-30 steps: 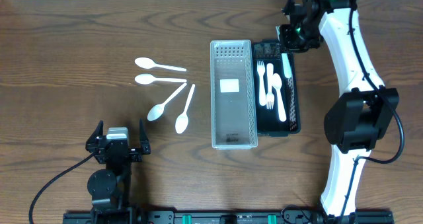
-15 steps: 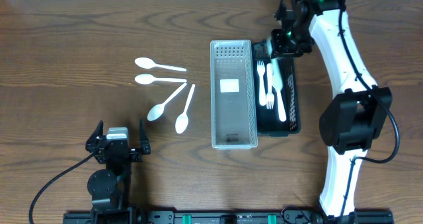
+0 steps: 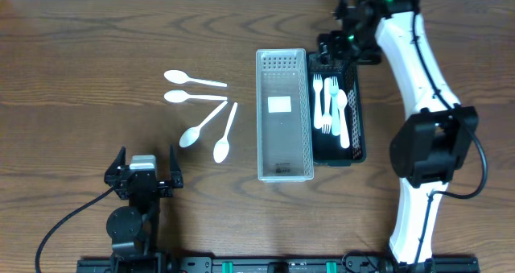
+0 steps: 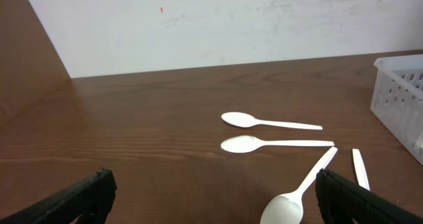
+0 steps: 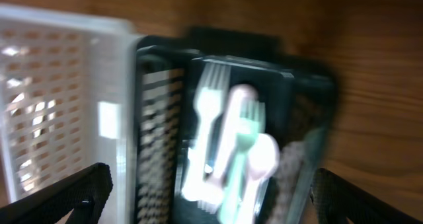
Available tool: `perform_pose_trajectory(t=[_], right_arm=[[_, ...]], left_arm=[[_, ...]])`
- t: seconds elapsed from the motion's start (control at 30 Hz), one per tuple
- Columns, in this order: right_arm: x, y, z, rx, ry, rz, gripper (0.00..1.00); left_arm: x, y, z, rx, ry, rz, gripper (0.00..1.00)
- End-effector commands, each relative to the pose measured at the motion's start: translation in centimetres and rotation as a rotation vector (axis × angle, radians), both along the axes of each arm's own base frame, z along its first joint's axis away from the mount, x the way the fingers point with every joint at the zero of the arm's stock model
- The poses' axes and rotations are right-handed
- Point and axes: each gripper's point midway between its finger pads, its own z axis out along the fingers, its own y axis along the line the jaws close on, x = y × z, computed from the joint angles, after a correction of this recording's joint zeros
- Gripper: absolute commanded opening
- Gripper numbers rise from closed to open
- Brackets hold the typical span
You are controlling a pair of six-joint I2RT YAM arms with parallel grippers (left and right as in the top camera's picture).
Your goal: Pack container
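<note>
Beneath open right hand (image 3: 337, 47), seemingly: cutlery (image 3: 327, 104)

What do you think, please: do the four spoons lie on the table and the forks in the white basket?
Not quite: the overhead view shows the forks in the black tray beside the white basket; the four spoons lie on the table.

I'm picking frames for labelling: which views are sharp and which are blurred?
Overhead: sharp, evenly lit, spoons crisp. Left wrist: sharp, with a soft sheen on the table. Right wrist: blurred; the forks smear and the white basket looks washed out.
</note>
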Motion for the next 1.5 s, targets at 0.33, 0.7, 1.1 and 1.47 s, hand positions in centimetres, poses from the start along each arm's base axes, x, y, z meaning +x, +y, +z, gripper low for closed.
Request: perform_pose_trajectory(t=[0.33,0.7,1.1,1.47], right_arm=[[-2.2,-21.9,1.1,-0.137,0.031,-0.354,0.99],[-6.7,-32.9,1.0,-0.186,0.063,-0.625,0.99],[-8.8,-36.4,0.5,-0.175,0.074,-0.746,0.99],[-9.0,-35.9,0.4,-0.17,0.095,-0.738,0.99]], left_arm=[[0.0,0.2,-1.6,-0.01,0.034,0.01,0.98],[0.0,0.2,-1.6,-0.01,0.034,0.01,0.98],[0.0,0.2,-1.6,-0.01,0.034,0.01,0.98],[0.0,0.2,-1.4,-0.008,0.028,0.009,0.98]])
